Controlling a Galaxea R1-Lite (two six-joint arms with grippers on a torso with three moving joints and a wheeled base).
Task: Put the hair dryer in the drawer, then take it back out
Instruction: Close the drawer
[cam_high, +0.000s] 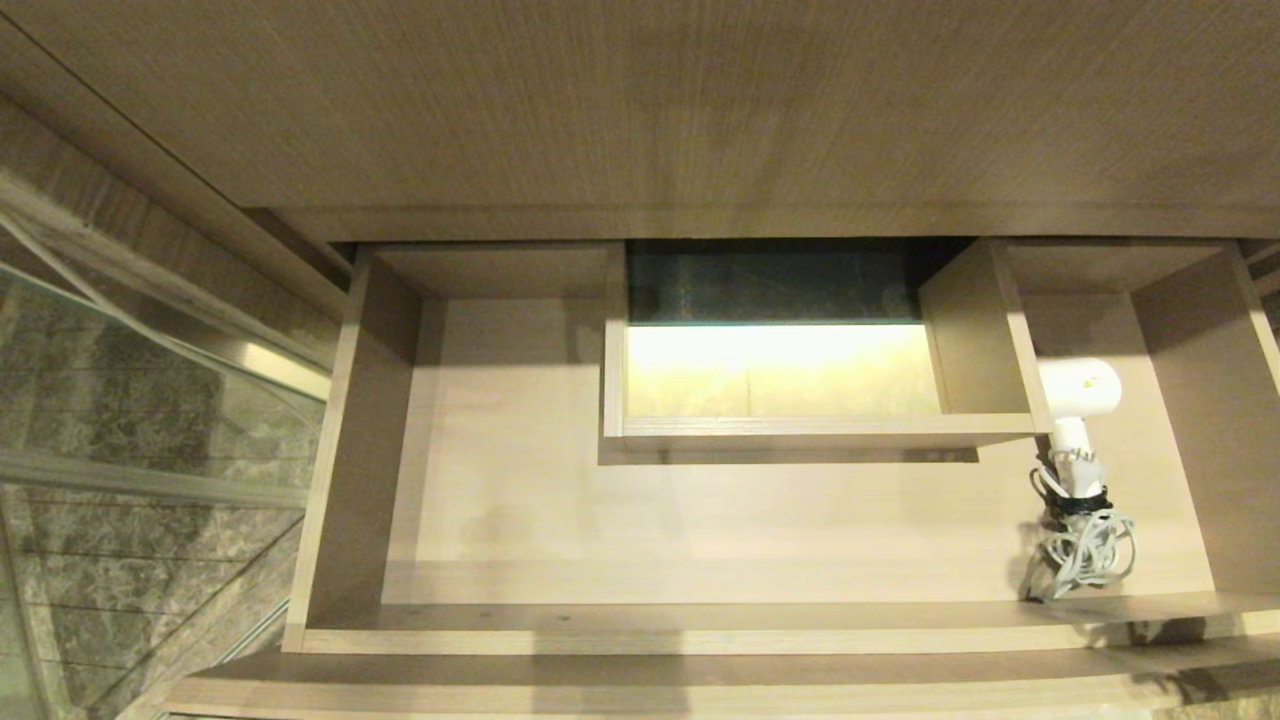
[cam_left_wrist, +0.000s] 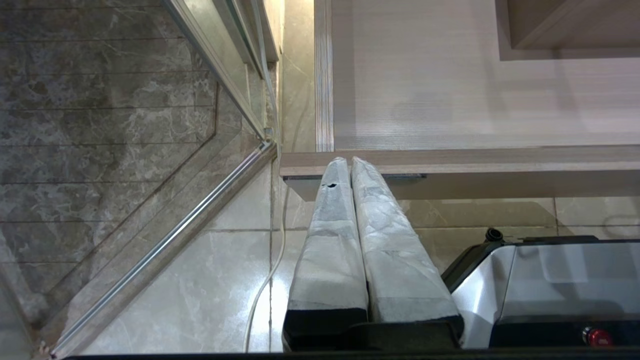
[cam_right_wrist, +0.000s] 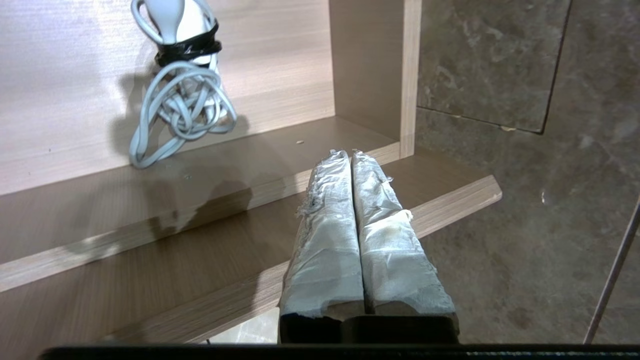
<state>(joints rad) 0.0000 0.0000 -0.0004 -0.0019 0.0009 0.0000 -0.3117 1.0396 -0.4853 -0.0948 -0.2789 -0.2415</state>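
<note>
A: Where is the hair dryer (cam_high: 1078, 430) found at this point?

B: It is laid in the drawer (cam_high: 700, 520), at the robot's right end, just beside the boxed cut-out (cam_high: 800, 420) and near the right wall. Its cord (cam_high: 1088, 550), gathered under a black strap (cam_high: 1078, 503), is bunched close against the drawer's front board. The drawer is pulled fully out, so the dryer is exposed from above.

A: And how are the claws held?

B: Neither is seen in the head view. The right claw (cam_right_wrist: 350, 156) is pressed shut, with nothing gripped, and is held outside the drawer above its front edge, apart from the cord. The left claw (cam_left_wrist: 348, 162) is likewise closed and empty, and is parked low by the drawer's left front corner, above the tiled floor (cam_left_wrist: 200, 280).

A: Why would the dryer be placed there?

B: Probably because that end is nearest the working right arm, and the narrow handle is left open to a grasp. The putting-in half is judged done; the taking-out is not yet begun, and the right claw would have to be opened first.
</note>
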